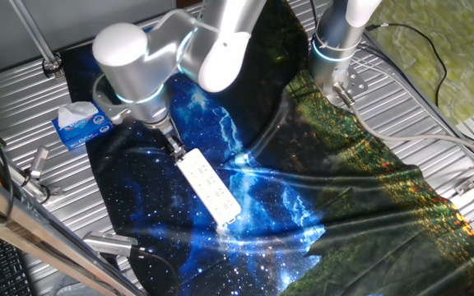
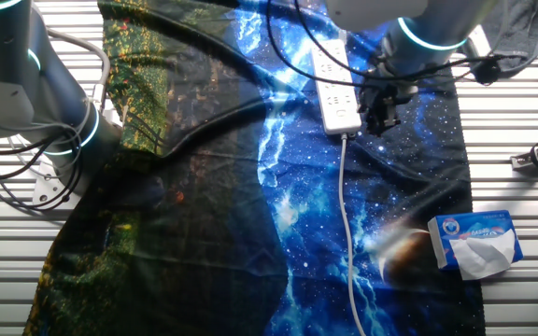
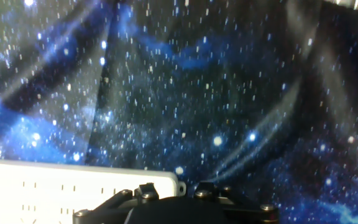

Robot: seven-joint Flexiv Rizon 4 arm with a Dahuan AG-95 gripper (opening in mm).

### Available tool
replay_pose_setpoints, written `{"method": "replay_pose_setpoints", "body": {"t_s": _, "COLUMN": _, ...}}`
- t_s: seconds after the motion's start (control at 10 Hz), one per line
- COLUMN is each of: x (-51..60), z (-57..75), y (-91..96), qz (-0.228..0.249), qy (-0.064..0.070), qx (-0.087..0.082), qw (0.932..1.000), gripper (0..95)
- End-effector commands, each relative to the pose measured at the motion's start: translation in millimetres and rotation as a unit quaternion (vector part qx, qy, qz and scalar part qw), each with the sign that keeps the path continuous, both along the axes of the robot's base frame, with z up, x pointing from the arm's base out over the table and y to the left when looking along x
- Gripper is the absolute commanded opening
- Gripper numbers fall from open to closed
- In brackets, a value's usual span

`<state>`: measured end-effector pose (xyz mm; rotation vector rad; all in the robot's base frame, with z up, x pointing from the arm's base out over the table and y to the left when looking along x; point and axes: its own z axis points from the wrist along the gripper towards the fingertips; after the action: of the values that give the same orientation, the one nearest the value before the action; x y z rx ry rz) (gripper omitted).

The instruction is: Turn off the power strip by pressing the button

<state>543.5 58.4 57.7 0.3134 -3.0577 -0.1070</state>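
In one fixed view, a blue-and-white tissue box (image 1: pixel 81 125) is seen far left, well apart from the end effector (image 1: pixel 174 149), lying at the edge of the starry cloth (image 1: pixel 155 205) where the ribbed metal bench (image 1: pixel 23 115) begins. The end effector is seen pointing down, w/ its tip at the upper-left end of the power strip (image 1: pixel 210 187); whether contact is made can't be told from this view. The strip is laid flat on the cloth, running diagonally away from the end effector toward lower right. The button isn't made out here, being too small and partly hidden by the end effector.

In the other fixed view, the power strip (image 2: pixel 335 86) is seen left of the end effector (image 2: pixel 381 105), just beside it. A thin white cord (image 2: pixel 346 215) is seen leaving the strip's near end, next to the end effector, and running down across the cloth (image 2: pixel 297 187). The tissue box (image 2: pixel 474 243) is placed well below and right of the end effector.

In the hand view, the strip's white end w/ socket holes (image 3: pixel 73 186) is shown at lower left, beside the dark end effector body (image 3: pixel 179 208); starry cloth (image 3: pixel 216 93) fills the rest. A fingertip gap is shown in this view, so the end effector is released, not clenched.
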Motion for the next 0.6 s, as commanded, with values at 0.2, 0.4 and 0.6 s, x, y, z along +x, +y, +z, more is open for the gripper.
{"method": "replay_pose_setpoints", "body": {"t_s": 0.2, "x": -0.8, "z": -2.2, "y": 1.2, "qz": 0.007, "qy": -0.004, "qx": 0.005, "qw": 1.0, "gripper": 57.0}}
{"method": "replay_pose_setpoints", "body": {"t_s": 0.4, "x": -4.0, "z": -5.3, "y": 8.3, "qz": 0.003, "qy": -0.004, "qx": 0.01, "qw": 0.9999, "gripper": 57.0}}
{"method": "replay_pose_setpoints", "body": {"t_s": 0.6, "x": -7.7, "z": -14.0, "y": 10.6, "qz": 0.004, "qy": -0.011, "qx": 0.01, "qw": 0.9999, "gripper": 57.0}}
